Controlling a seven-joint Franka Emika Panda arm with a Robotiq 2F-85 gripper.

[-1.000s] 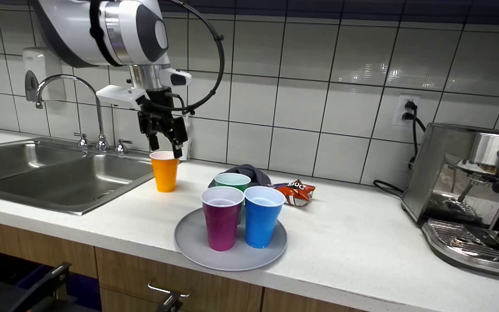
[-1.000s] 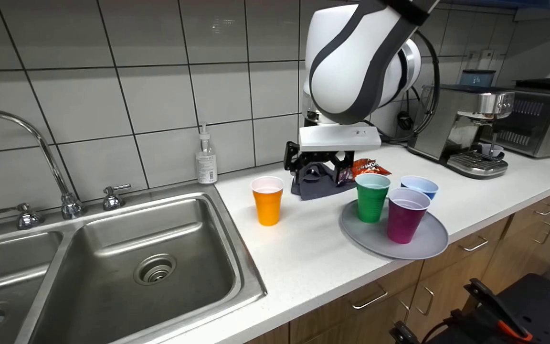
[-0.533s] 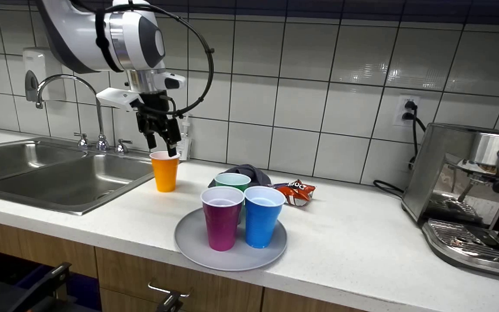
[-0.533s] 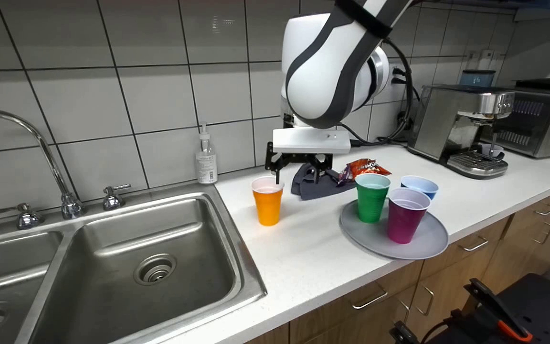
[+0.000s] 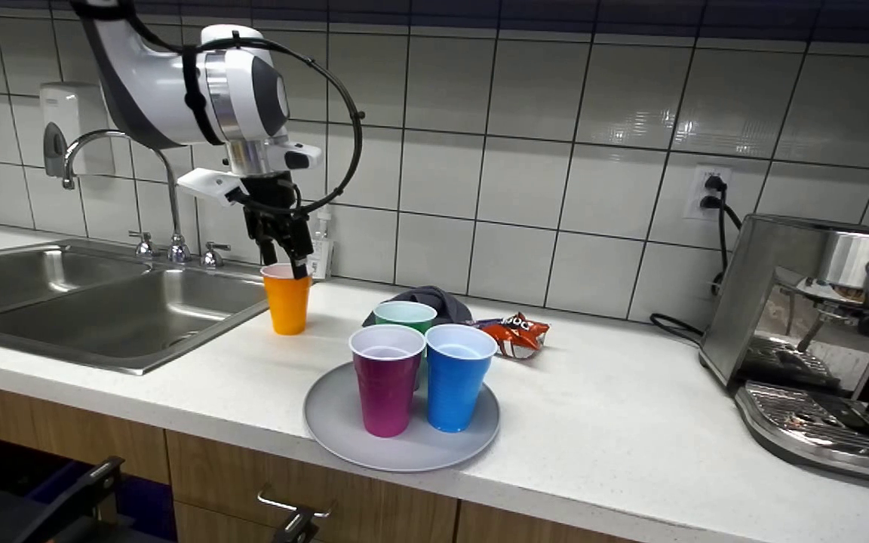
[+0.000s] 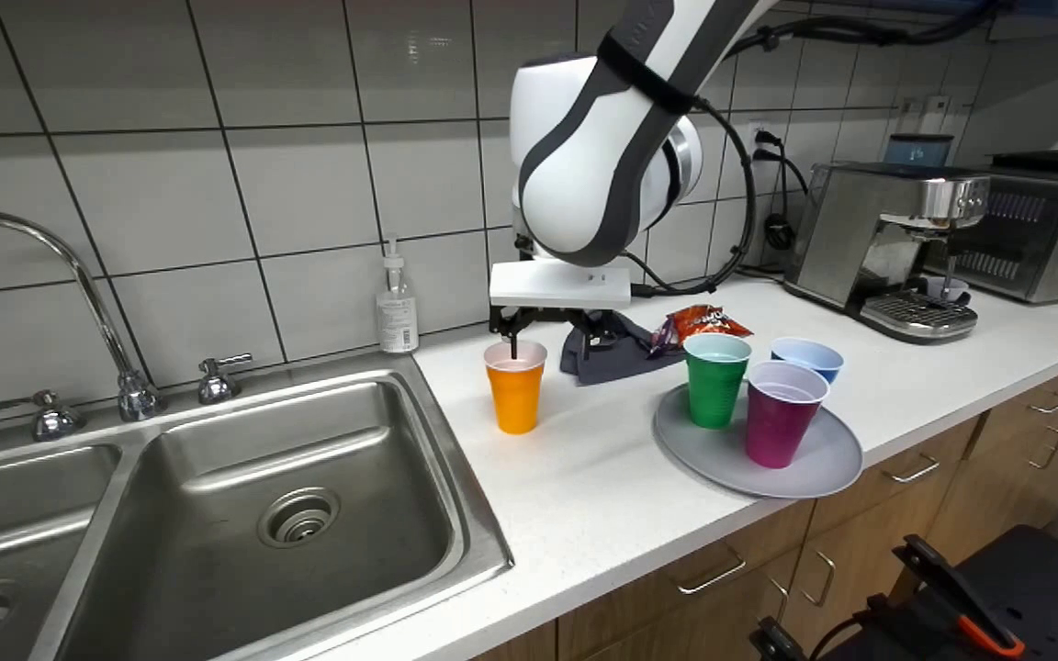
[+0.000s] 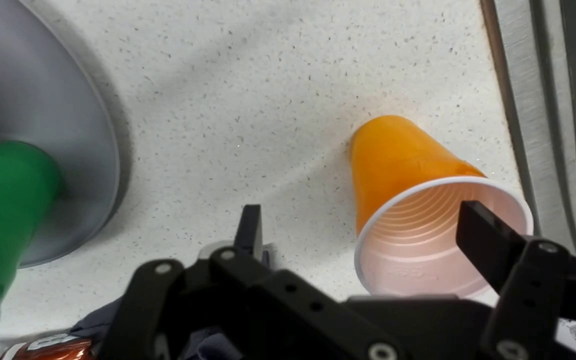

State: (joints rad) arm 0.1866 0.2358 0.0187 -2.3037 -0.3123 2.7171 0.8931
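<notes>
Hangs low over the white counter [image 6: 575, 487] with the gripper [image 6: 550, 351] spread wide and holding nothing, jaws well apart. In the wrist view, reaches across the mouth of an orange cup [image 7: 390, 155] with one finger [image 7: 488, 240] and lies off beside it with the opposite one. Cannot tell a fingertip inside that mouth from one just over it. Has the orange cup below that first finger, upright on the counter, near the rim of a metal sink [image 7: 524, 75] and well apart from a gray plate [image 6: 827, 450]. Shows, on that plate, three more upright cups close together: a green cup [image 6: 714, 384], a purple cup [image 6: 779, 422] and a blue cup [image 5: 455, 388]. Shows also a dark cloth [image 6: 612, 363] toward the tiled wall [image 6: 304, 193], just beside a red packet [image 6: 705, 321]. Includes, at the back corner of the sink, a pump bottle [image 6: 397, 317], and behind the basins a chrome faucet [image 6: 137, 397]; farther along the counter, a metal coffee machine [image 6: 837, 225], beside another boxy appliance [image 6: 1057, 229].
</notes>
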